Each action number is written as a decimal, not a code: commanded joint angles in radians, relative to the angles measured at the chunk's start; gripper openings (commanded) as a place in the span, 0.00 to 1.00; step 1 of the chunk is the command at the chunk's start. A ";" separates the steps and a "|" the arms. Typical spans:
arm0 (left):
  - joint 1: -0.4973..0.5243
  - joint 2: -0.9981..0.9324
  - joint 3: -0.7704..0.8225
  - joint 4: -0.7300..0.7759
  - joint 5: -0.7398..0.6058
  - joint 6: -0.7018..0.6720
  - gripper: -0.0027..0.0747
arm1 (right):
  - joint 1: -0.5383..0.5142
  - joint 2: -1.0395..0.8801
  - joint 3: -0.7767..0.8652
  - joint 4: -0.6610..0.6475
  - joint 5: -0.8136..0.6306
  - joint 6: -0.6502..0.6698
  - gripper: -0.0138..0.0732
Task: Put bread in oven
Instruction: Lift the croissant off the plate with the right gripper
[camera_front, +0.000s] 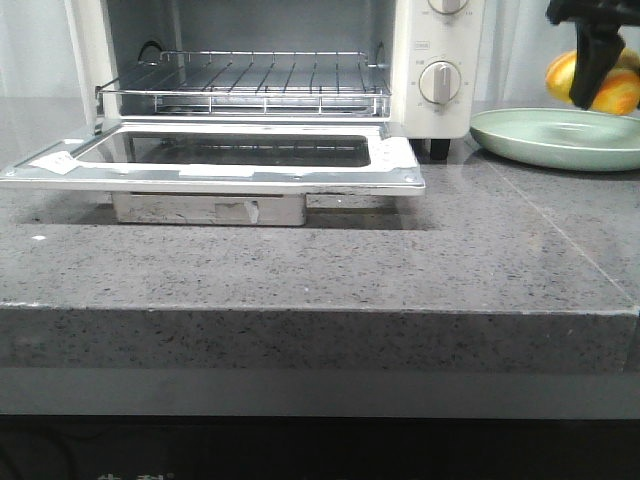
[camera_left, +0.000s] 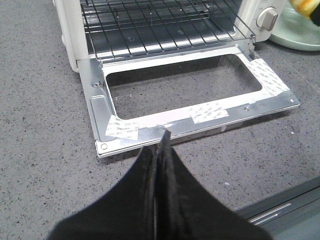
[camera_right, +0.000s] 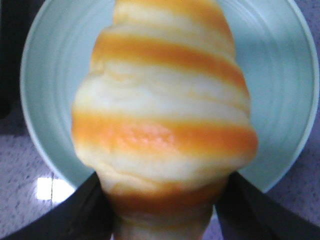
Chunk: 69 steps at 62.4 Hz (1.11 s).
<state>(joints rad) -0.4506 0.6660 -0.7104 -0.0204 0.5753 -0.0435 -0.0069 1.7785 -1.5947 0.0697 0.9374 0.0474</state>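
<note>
The right gripper (camera_front: 592, 75) has its jaws clamped on the bread (camera_right: 162, 120), lifted above the green plate (camera_front: 530, 140) beside the oven (camera_front: 430, 60). The left gripper (camera_left: 162, 142) has its jaws pressed together, empty, over the worktop (camera_front: 350, 265) before the open door (camera_left: 200, 112).
</note>
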 joint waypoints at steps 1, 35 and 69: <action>0.001 -0.002 -0.028 -0.002 -0.072 -0.007 0.01 | 0.025 -0.135 0.044 0.001 -0.046 -0.021 0.39; 0.001 -0.002 -0.028 -0.002 -0.072 -0.007 0.01 | 0.235 -0.632 0.495 0.090 -0.118 -0.035 0.39; 0.001 -0.002 -0.028 -0.004 -0.072 -0.007 0.01 | 0.624 -0.471 0.367 0.132 -0.216 -0.017 0.39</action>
<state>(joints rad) -0.4506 0.6660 -0.7104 -0.0204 0.5753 -0.0435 0.5821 1.2726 -1.1361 0.1947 0.7918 0.0270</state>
